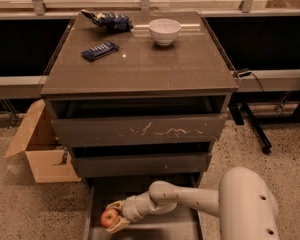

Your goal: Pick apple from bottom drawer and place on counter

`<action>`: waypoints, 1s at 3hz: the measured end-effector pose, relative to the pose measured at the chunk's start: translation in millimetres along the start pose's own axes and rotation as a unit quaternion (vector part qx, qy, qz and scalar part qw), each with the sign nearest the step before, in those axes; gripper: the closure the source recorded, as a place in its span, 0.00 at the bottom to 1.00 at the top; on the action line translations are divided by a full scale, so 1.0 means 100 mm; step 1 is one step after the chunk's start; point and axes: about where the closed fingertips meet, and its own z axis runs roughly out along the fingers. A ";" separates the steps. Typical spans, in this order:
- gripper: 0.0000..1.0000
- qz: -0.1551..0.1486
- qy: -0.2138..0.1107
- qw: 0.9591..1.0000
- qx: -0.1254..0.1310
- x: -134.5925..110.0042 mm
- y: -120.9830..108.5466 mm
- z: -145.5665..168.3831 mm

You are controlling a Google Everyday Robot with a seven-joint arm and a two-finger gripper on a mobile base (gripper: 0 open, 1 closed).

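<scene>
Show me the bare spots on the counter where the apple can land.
The counter is bare across its front half and right side, beside the white bowl. Back left is crowded: blue packet, crumpled bag. The gripper holds the apple at the bottom drawer.

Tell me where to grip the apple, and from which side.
Across its round middle, from the picture's right. The apple lies in the open bottom drawer, low under the fronts above; the gripper is there, fingers either side of it.
</scene>
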 end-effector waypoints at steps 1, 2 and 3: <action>1.00 -0.029 -0.005 0.999 0.016 -0.71 0.14 -0.50; 1.00 -0.050 0.003 0.999 -0.007 -0.94 0.45 -0.61; 1.00 -0.050 0.003 0.999 -0.007 -0.94 0.45 -0.61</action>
